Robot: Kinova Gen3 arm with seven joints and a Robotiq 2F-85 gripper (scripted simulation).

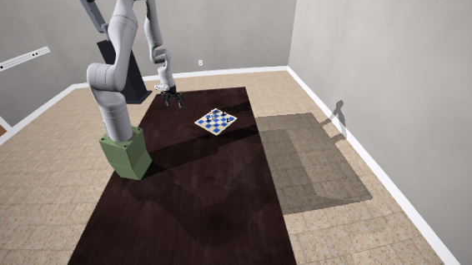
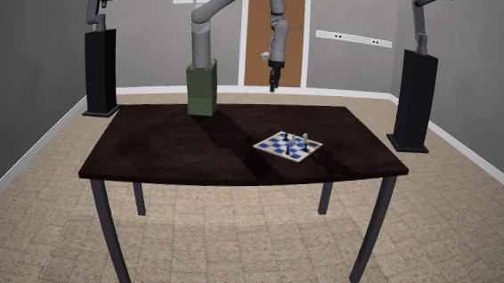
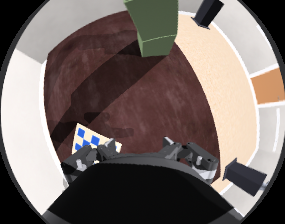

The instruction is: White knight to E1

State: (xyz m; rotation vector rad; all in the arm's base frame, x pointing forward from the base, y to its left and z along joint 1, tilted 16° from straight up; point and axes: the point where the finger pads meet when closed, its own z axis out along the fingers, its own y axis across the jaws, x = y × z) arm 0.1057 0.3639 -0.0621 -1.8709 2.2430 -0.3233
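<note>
A small blue-and-cream chessboard point(image 1: 215, 121) lies on the dark table, right of the middle; it also shows in the exterior view point(image 2: 288, 146) and partly in the wrist view point(image 3: 93, 141). A few small pieces stand on it: pale ones point(image 2: 304, 138) point(image 2: 293, 137) and dark ones point(image 2: 288, 149) point(image 2: 306, 147). They are too small to tell which is the white knight. My gripper point(image 1: 173, 102) is open and empty, high above the table and well away from the board, behind it toward the arm's base; it also shows in the exterior view point(image 2: 272, 85).
The arm's green base point(image 1: 125, 152) point(image 2: 201, 86) stands on the table's far side. Two black camera stands point(image 2: 101, 72) point(image 2: 412, 99) stand on the floor off the table.
</note>
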